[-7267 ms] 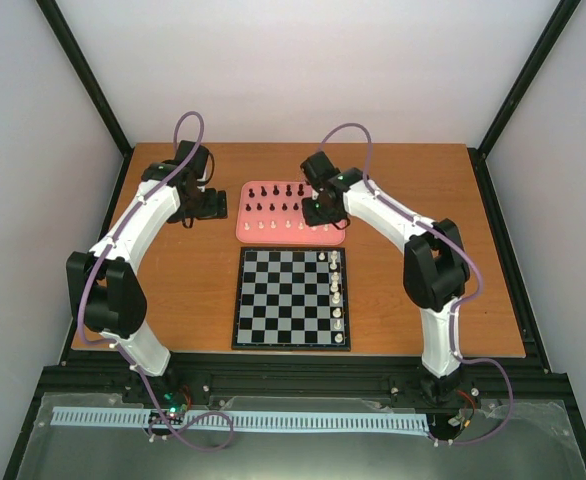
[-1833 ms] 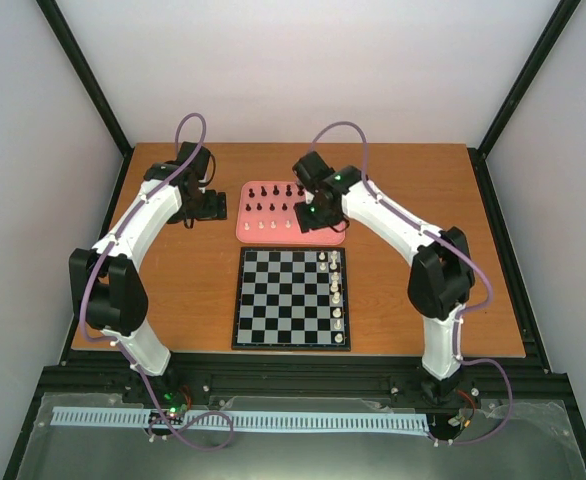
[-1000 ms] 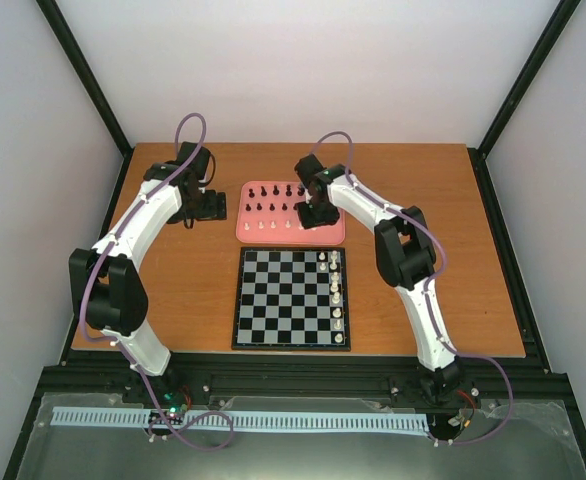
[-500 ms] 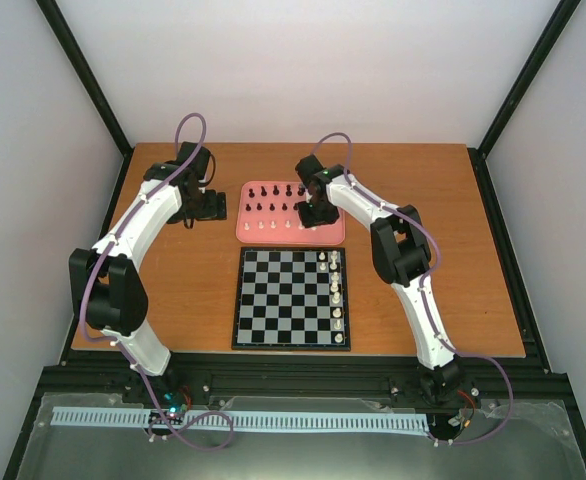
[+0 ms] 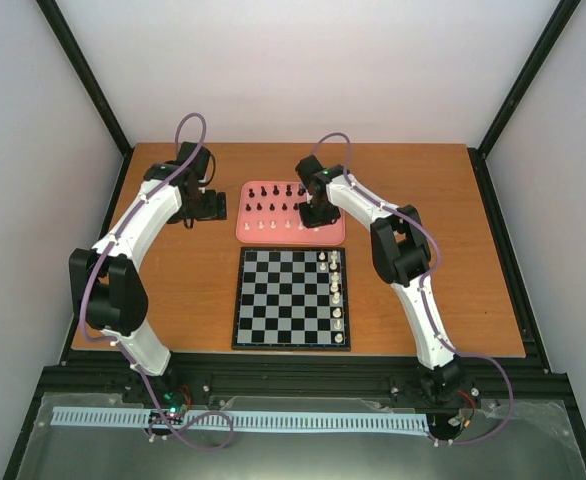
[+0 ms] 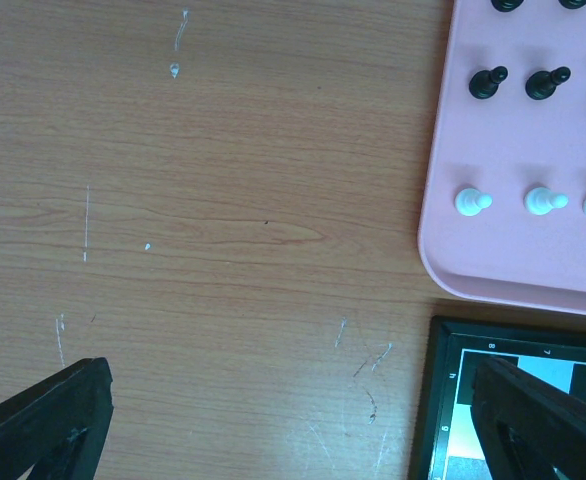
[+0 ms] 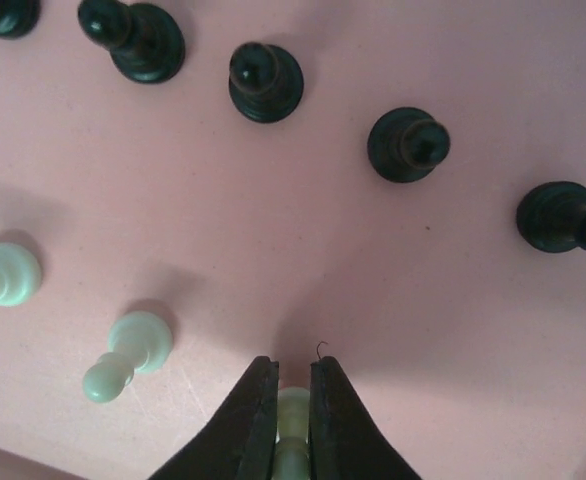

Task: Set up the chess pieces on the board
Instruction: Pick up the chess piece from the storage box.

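From above the light is bright and even, the white walls (image 5: 303, 70) flat and free of glare, and the arms (image 5: 143, 220) lay only faint soft shadows on the table (image 5: 423, 180). The left wrist view is sharp on the wood grain, while the left gripper (image 6: 291, 390) shows only as dark, featureless blurs at 7 and 5 o'clock. In the right wrist view a soft dim patch lies on the pink tray (image 7: 473, 350) near 6 o'clock, white pawns (image 7: 123, 355) throw soft shadows toward 12 o'clock, and the white piece (image 7: 293, 425) at 6 o'clock is out of focus.
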You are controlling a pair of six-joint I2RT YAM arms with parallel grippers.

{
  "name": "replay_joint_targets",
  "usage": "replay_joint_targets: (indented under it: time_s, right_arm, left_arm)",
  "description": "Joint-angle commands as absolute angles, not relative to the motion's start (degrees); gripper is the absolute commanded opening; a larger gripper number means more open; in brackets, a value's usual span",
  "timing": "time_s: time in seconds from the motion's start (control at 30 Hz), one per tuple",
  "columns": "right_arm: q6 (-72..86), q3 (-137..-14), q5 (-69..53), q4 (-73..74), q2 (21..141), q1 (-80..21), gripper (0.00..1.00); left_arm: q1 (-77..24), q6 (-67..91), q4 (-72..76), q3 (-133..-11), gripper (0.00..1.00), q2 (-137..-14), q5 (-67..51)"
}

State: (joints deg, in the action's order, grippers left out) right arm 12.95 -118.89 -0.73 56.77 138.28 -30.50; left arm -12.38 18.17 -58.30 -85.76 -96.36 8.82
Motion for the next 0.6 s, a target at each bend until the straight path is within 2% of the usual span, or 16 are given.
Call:
replay_joint_targets:
  time_s: [0.0,0.1,0.47,0.57]
  right_arm:
    - [12.5,-120.2,0.4,57.7,138.5,-30.3,0.07]
    - [12.0,-120.9,0.9,58.5,137.6,-30.3,0.03]
    - [10.9,-119.4,1.2,61.8,127.4,-30.5,0.03]
    - [11.7,-115.2,0.3,62.6,123.3,-31.4,0.03]
  left_arm:
    - [-12.6,17.5,-58.6,-87.2,1.0,-95.2,9.3]
    - [-12.7,17.5,-58.8,-87.2,1.0,-94.8,9.3]
    - [-12.7,17.4,-58.4,-86.6,1.0,-93.4,9.3]
    - [-12.7,17.5,-58.4,-86.4,1.0,-92.9,9.4]
